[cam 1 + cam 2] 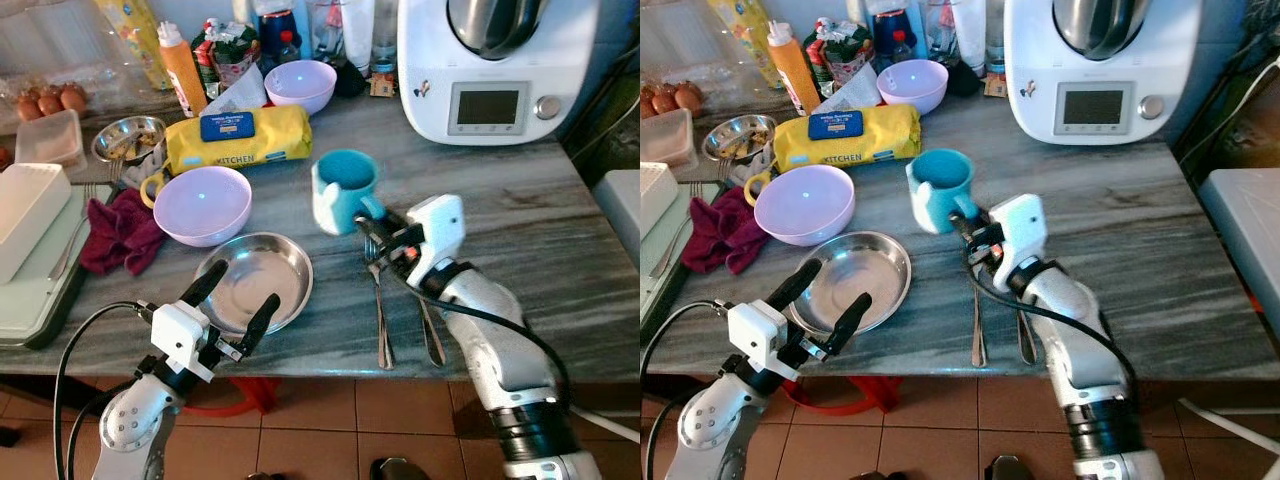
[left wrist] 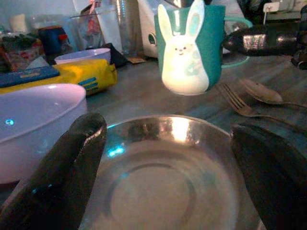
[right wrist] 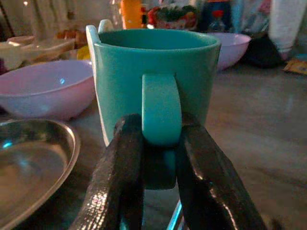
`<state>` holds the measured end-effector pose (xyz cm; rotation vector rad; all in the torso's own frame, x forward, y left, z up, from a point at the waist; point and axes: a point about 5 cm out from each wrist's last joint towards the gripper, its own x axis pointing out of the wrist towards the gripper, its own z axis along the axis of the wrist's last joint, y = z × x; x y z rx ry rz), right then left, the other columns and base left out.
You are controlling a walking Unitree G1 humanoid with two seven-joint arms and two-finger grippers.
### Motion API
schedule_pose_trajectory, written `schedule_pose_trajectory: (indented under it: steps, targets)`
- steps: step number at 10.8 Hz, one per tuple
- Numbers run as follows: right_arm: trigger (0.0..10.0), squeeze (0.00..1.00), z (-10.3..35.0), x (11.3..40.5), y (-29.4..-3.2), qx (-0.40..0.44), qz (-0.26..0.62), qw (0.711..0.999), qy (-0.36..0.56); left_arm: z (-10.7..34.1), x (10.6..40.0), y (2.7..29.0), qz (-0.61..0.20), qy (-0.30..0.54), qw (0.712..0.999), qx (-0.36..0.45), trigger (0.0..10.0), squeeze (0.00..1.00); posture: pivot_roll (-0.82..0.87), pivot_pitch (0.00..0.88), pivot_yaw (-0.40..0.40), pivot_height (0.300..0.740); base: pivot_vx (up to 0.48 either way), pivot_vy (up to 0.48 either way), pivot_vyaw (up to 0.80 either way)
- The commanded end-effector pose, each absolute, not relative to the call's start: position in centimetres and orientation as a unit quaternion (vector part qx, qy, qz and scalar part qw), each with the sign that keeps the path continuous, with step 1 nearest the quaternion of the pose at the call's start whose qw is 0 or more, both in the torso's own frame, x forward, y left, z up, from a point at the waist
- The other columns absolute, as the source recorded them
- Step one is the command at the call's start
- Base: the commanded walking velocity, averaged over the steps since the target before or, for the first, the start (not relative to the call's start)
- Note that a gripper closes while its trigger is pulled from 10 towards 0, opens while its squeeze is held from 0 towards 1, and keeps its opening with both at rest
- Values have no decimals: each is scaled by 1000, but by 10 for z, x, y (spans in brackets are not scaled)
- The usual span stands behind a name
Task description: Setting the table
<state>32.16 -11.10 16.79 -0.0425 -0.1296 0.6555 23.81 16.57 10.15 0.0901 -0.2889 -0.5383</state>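
Starting nearest you, your left end effector (image 1: 232,300) hangs at the table (image 1: 560,240) edge with its fingers spread wide and nothing in them, lined up on the steel plate (image 1: 255,280) just beyond. Beside that plate a fork (image 1: 378,310) and a spoon (image 1: 430,335) already lie side by side, so the setting looks partly laid. Your right end effector (image 3: 158,158) is clamped on the handle of the teal mug (image 1: 343,190), which seems to be held above the table, though its base is hidden from the wrist. Further back, two lilac bowls (image 1: 202,205), a yellow wipes pack (image 1: 238,135) and a white kitchen machine (image 1: 495,65) crowd the rear; placing the mug and clearing space probably remain.
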Motion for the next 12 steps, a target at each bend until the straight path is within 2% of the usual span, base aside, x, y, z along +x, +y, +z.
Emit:
schedule_pose_trajectory:
  steps: [1,4,5,6,7,8,12]
  targets:
    - [10000,0,173,324,-103,-13,336,939,-74,99,237,168,-264,-141,953,50,10000,0,-79,171,70,740,0,0,0]
    - [10000,0,167,329,-102,-18,343,937,-65,100,236,167,-264,-146,952,49,10000,0,-76,172,67,740,0,0,0]
    - [10000,86,163,331,-103,-18,344,937,-59,102,236,165,-266,-150,951,48,10000,0,-76,173,68,740,0,0,0]
    - [10000,408,161,332,-103,-19,342,938,-56,103,237,164,-267,-152,950,48,10000,0,-73,172,69,740,0,0,0]
    - [10000,420,156,334,-104,-22,342,938,-51,106,237,162,-269,-154,949,48,10000,0,-71,171,69,740,0,0,0]
    - [10000,1000,153,336,-105,-25,338,940,-47,107,237,162,-271,-155,949,49,10000,0,-71,170,71,740,0,0,0]
    - [10000,1000,151,339,-105,-38,333,940,-56,109,237,162,-274,-157,948,50,10000,0,-70,170,71,740,0,0,0]
